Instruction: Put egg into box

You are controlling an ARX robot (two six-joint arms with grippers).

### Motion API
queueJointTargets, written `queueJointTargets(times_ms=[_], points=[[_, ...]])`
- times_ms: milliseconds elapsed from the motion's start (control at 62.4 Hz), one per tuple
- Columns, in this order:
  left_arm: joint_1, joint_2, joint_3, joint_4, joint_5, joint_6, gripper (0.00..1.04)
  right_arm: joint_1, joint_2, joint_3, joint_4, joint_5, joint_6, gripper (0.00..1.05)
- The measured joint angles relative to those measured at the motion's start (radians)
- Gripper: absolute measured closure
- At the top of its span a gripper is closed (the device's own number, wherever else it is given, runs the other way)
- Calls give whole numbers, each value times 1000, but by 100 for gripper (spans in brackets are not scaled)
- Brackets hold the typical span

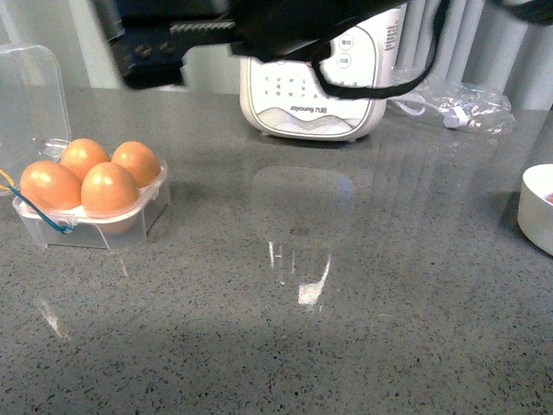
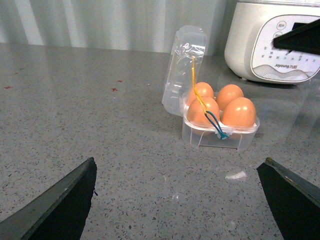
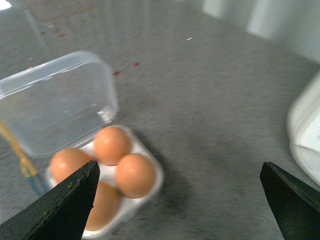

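The clear plastic box [image 1: 130,226] stands open at the table's left, its hinged lid [image 1: 33,95] upright behind it. Several orange-brown eggs fill its hollows, and I cannot tell the egg of the task from the others; one is at the front [image 1: 109,188]. A blue and yellow elastic loop [image 1: 34,207] hangs over the box's left side. My left gripper [image 2: 179,162] is open and empty, low over bare table, short of the box [image 2: 220,140]. My right gripper [image 3: 180,164] is open and empty, above and beside the box [image 3: 155,185] and its eggs [image 3: 135,175].
A white button-panel appliance [image 1: 315,95] stands at the back middle. A clear plastic bag [image 1: 458,104] lies to its right. A white bowl [image 1: 540,207] sits at the right edge. A dark arm [image 1: 285,30] crosses the top of the front view.
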Motion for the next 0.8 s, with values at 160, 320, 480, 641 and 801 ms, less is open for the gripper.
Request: queueJointTargets(times_ms=[160,320,480,641,801], points=[[0,0,0,0,0,0,7,-86,-158,-193,190,266,-68,7],[0,0,0,0,0,0,7,-183,-317,-424,386,469,-138,7],[0,0,0,0,0,0,7,-303,-455,-660,615,605,-254,7],[0,0,0,0,0,0,7,-407,-541,-824,754,603,-398,7],[0,0,0,0,0,0,7,-526,-656,-927,780,568,-465,7]])
